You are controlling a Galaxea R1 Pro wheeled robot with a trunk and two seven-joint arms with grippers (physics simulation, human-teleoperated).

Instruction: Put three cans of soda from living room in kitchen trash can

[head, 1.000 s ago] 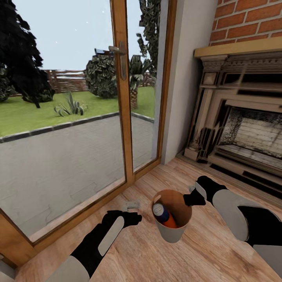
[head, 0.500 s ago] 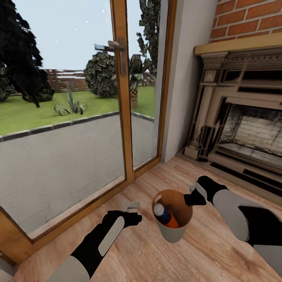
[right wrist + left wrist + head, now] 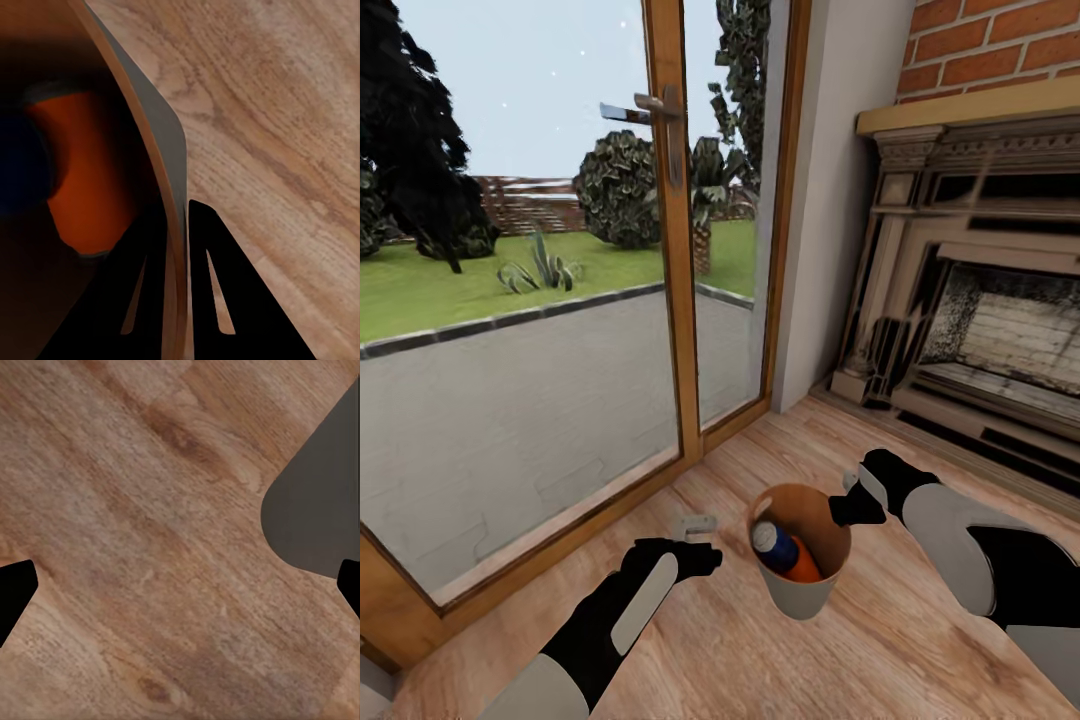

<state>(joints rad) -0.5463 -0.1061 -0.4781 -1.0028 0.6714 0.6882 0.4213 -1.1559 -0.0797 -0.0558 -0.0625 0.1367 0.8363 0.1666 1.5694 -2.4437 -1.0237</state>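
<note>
Left arm [image 3: 615, 615]: black shell, elongated pale grey inset panel along forearm, light grey segment nearer body. Left gripper [image 3: 696, 523]: black fingers ahead of black wrist; in left wrist view, fingertips [image 3: 13, 594] plain matte black. Right arm [image 3: 960, 545]: black wrist, rounded light grey forearm, then black band. Right gripper [image 3: 184, 247]: black tapered wedge fingers, each with narrow slot.

Your right gripper [image 3: 176, 247] has the tash can [image 3: 801, 586] rim between its jaws, cans [image 3: 784, 552] inside; left gripper [image 3: 698, 524] sits off beside it.
</note>
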